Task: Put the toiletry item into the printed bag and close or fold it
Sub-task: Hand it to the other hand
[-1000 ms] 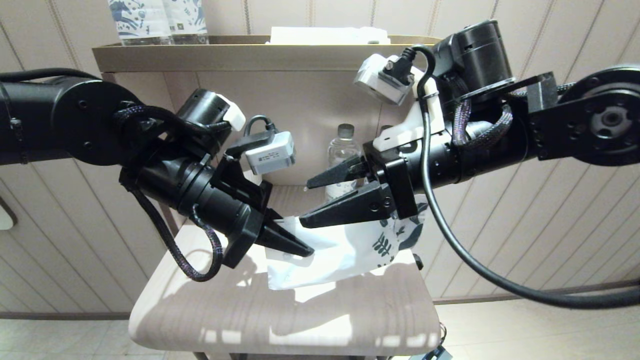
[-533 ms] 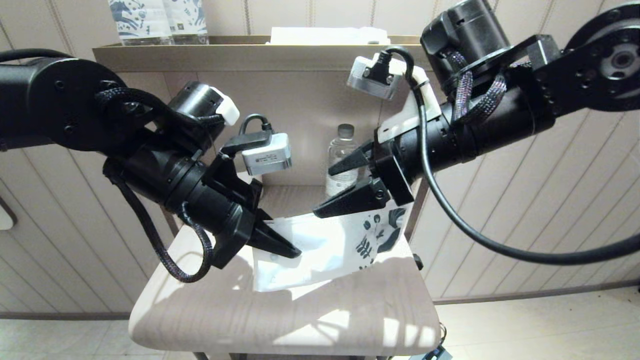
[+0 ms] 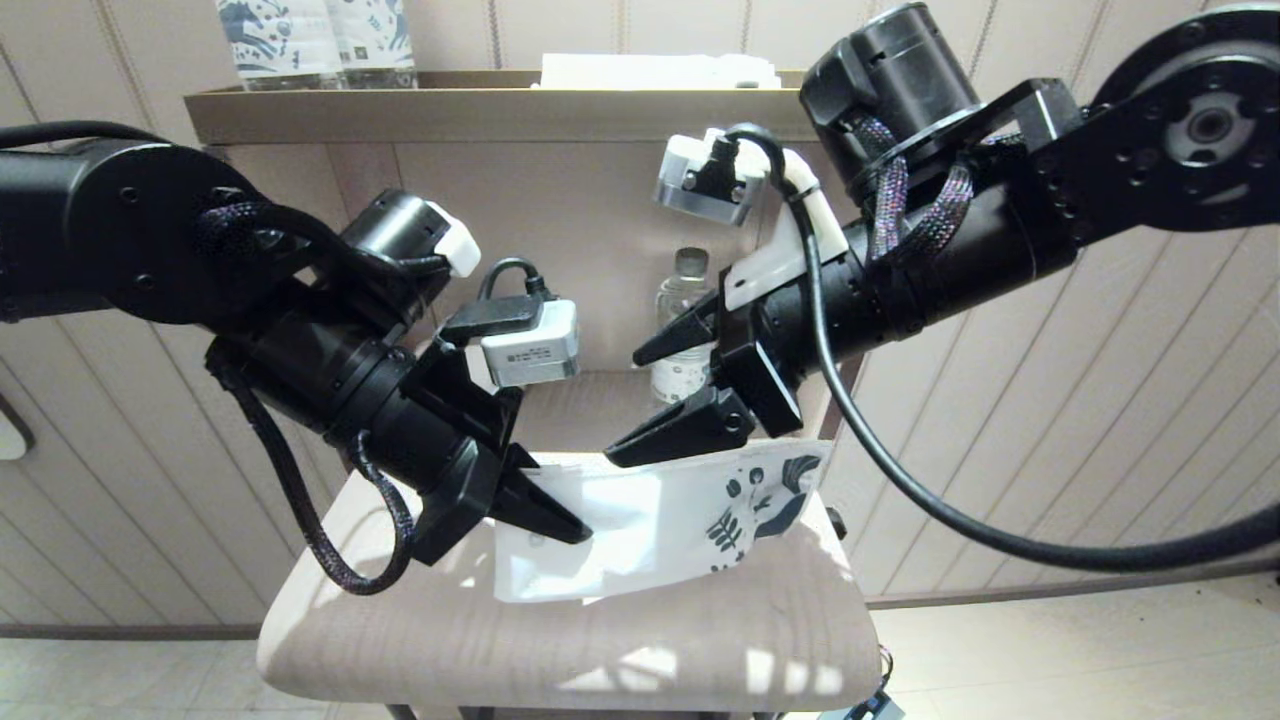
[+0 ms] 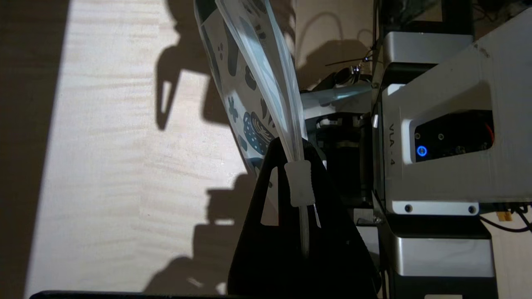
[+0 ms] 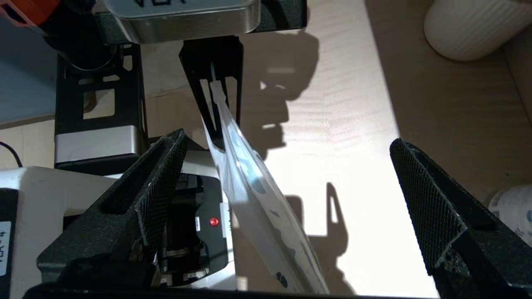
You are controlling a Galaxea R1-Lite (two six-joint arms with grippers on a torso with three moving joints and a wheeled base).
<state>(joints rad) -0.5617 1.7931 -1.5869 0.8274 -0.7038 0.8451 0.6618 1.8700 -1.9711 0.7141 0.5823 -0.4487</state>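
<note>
printed bag (image 3: 640, 520): held clear of the worktop (image 3: 600, 640), pinched at its plain white end, the leaf-printed end free toward the robot's right.
long axis: runs across the head view from the robot's left to its right, near level, printed end a little higher; flat faces on edge in both wrist views, so hanging as a thin upright sheet.
change since 1 second ago: flatter and more level now than the earlier sagging, crumpled drape; shifted slightly toward the robot's left.
left gripper (image 3: 545, 515): fingers clamped shut on the white end of the bag; in the left wrist view the bag (image 4: 257, 104) rises out of the closed tips.
right gripper (image 3: 650, 400): fingers spread wide, holding nothing; lower finger (image 3: 680, 430) just above the bag's top edge, upper finger well above it; slightly lower than where it was 1 second ago.
right wrist view: bag (image 5: 257, 195) passing between the 2 open fingers without touching either.
toiletry item: not visible in any view; cannot tell whether inside the bag.
meaning for task: judged a handover to 1 arm, with the closing or folding step apparently not yet done.
surroundings: water bottle (image 3: 683, 320) standing behind the grippers, on the lower shelf.
</note>
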